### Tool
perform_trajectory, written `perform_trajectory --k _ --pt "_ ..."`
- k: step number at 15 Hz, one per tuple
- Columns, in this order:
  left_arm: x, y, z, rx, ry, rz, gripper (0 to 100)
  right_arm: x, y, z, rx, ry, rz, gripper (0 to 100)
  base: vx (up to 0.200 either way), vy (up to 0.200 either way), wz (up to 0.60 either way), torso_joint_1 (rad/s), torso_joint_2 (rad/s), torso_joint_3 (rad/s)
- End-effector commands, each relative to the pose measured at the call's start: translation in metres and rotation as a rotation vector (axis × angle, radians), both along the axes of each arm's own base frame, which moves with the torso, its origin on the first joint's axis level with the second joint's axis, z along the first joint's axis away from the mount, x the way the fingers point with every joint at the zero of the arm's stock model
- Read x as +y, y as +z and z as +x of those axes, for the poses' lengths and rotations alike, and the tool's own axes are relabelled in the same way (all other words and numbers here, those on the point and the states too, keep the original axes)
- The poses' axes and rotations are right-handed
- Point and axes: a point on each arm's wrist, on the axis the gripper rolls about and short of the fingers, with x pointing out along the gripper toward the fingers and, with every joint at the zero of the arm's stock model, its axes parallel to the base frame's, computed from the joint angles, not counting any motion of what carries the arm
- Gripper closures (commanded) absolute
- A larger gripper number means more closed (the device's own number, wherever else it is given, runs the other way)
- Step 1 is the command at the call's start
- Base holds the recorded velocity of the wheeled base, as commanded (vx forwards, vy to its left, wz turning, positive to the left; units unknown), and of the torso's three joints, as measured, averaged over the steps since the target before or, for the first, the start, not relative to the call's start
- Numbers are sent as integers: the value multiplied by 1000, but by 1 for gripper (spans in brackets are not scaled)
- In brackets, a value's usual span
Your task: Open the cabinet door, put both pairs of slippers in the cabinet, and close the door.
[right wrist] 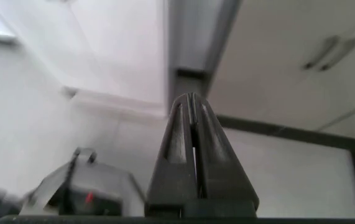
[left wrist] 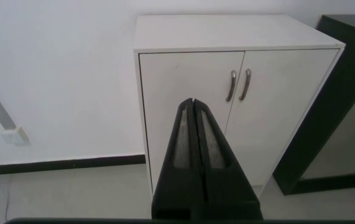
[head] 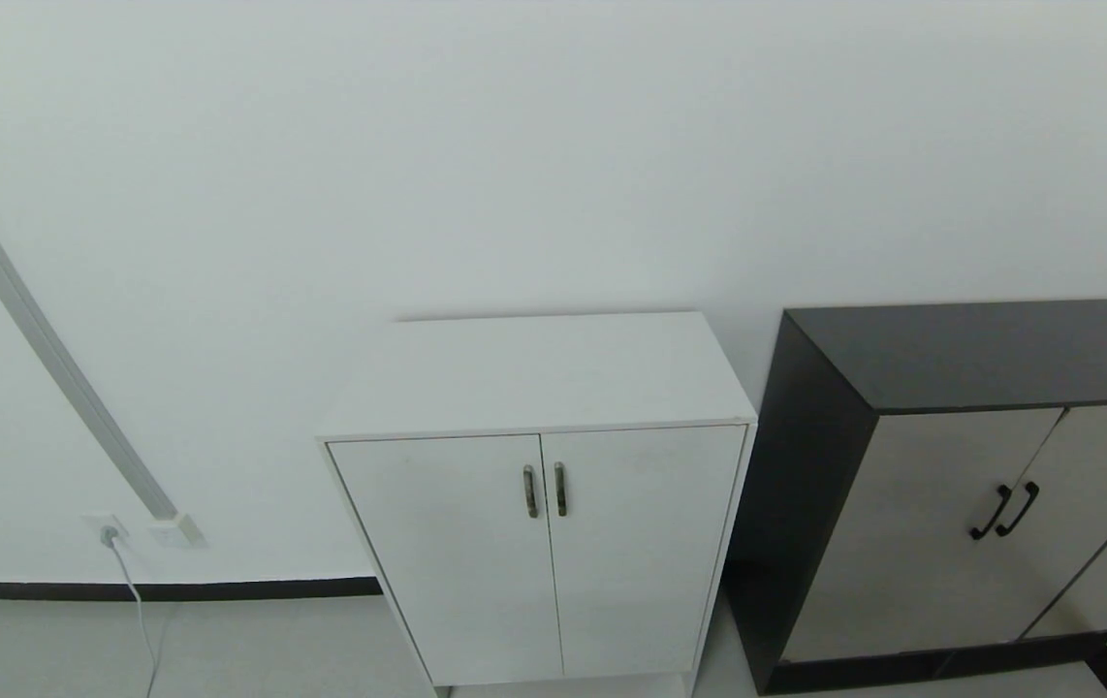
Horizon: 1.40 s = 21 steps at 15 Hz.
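Two doors stand fully closed on the small white two-door cabinet. It sits on the pale floor against the plain white wall. Its slim upright metal handles hang side by side where the doors meet.

Just beside it, on the robot's right, stands a black cabinet with grey doors and curved black handles. To the left, a white wall socket carries a plug with a thin grey cable trailing down, under a slanting grey conduit strip.

The left gripper is in front of the white cabinet and apart from it, fingers pressed together on nothing. The right gripper is low, near the foot of the black cabinet, its fingers likewise drawn together and holding nothing.
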Motion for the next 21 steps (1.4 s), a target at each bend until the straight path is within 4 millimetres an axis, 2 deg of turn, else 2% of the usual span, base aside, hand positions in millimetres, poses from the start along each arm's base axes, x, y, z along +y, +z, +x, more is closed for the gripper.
perform_trajectory --k 1,5,7,9,12,15,18,21 --pt "0 0 0 0 0 0 100 -2 -7 -7 -28 22 18 100 0 0 0 0 0 0" --pt "0 0 0 2 0 0 100 -2 -20 -12 -14 62 27 100 0 0 0 0 0 0" --pt "0 0 0 2 -1 0 100 -3 -19 -15 -47 54 39 100 0 0 0 0 0 0" --pt "0 0 0 2 0 0 100 -4 -19 -17 -82 20 48 100 0 0 0 0 0 0" --pt "0 0 0 0 -1 0 100 -6 -20 -28 -212 -138 76 100 0 0 0 0 0 0" --pt "0 0 0 2 0 0 100 -6 -21 -35 -303 -180 87 100 0 0 0 0 0 0" --pt "0 0 0 0 2 -2 100 -6 -21 -35 -308 -202 140 100 0 0 0 0 0 0" --pt "0 0 0 0 2 -2 100 -5 -20 -32 -272 -259 115 100 0 0 0 0 0 0"
